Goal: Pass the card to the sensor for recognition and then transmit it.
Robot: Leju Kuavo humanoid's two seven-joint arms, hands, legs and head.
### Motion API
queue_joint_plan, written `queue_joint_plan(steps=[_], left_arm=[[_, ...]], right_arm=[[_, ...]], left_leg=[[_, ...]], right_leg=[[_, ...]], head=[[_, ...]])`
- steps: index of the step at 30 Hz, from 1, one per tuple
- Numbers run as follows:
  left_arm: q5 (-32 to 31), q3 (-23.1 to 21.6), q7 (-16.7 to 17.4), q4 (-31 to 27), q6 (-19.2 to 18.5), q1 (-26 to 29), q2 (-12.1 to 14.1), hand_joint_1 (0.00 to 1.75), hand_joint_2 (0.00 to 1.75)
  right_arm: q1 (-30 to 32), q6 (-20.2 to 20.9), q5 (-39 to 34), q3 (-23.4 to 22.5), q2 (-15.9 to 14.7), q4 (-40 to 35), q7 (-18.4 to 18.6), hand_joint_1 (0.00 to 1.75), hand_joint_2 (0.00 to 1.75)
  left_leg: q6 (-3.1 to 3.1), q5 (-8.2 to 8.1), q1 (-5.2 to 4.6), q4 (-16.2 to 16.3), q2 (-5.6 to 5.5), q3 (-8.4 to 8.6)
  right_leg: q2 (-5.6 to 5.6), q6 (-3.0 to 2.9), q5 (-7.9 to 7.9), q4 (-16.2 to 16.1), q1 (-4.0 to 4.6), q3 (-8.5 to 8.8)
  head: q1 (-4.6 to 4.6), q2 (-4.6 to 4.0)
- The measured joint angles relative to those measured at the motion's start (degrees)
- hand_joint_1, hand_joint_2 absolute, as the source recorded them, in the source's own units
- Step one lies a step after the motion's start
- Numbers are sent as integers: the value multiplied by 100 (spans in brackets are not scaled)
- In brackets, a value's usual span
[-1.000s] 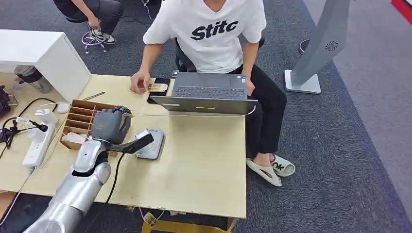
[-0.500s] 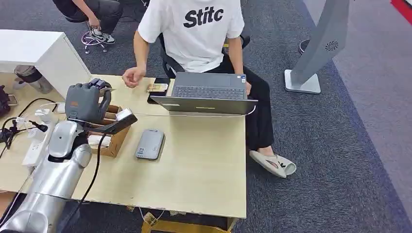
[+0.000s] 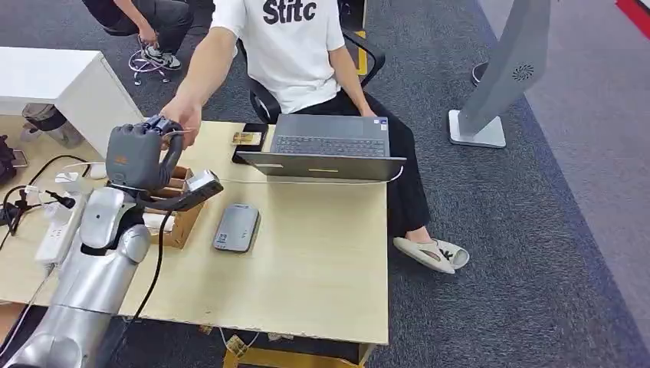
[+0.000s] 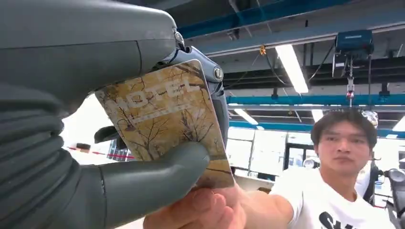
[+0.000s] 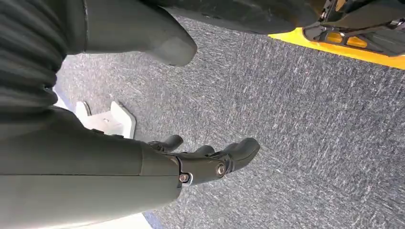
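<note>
Left robot hand [image 3: 136,156]: I see it raised over the tabletop [image 3: 306,253], pinching the card [image 4: 167,119] between thumb and fingers.
Card reader [image 3: 236,227]: flat on the tabletop, beside the wooden box [image 3: 178,218].
Change: since half a second ago the person's hand [image 3: 182,116] has come to the card.
Left wrist view: that hand touches the card's edge; the card reads "HOTEL".
Right robot hand [image 5: 210,160]: hanging over carpet [image 5: 310,143], fingers apart, nothing held.
</note>
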Motion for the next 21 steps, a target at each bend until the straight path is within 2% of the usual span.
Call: queue_joint_plan(steps=[3,4,5,9,12,15,18,21], left_arm=[[-13,0,0,-39,9,8,-50,175,175],[-11,0,0,-50,11,11,-70,21,175],[-9,0,4,-61,15,12,-85,0,175],[-1,0,9,-140,231,70,-175,0,175],[361,0,9,-195,194,104,-269,0,175],[901,2,-30,-241,92,139,-432,0,175],[1675,50,-377,-391,427,272,-651,0,175],[2442,118,-634,-621,332,487,-837,0,175]], right_arm=[[-4,0,0,20,0,0,28,0,175],[-7,0,0,20,0,0,44,0,175],[-7,0,0,22,0,0,50,0,175],[-11,-2,-2,22,0,0,55,0,175],[-11,-2,-13,22,0,0,55,0,175],[-11,-7,-44,24,4,0,55,0,175],[-12,-7,-44,44,4,0,59,0,175],[-13,-9,-94,50,4,0,59,0,175]], left_leg=[[0,0,0,0,0,0],[0,0,0,0,0,0],[0,0,0,0,0,-1],[0,0,-1,0,-1,-2],[0,-1,-1,0,-1,-2],[0,-1,-1,0,-2,-3],[0,-1,-1,0,-1,-3],[0,-2,-1,0,-1,-3]], right_leg=[[0,0,0,0,0,0],[0,0,0,0,0,0],[0,0,0,0,0,0],[-1,0,0,-1,0,0],[-1,1,0,-3,-1,0],[-1,1,0,-3,-1,1],[-1,1,0,-2,-1,1],[-1,1,0,-3,-1,1]], head=[[-2,2],[0,2],[-2,0],[0,2],[0,0],[-2,0],[0,0],[-2,2]])
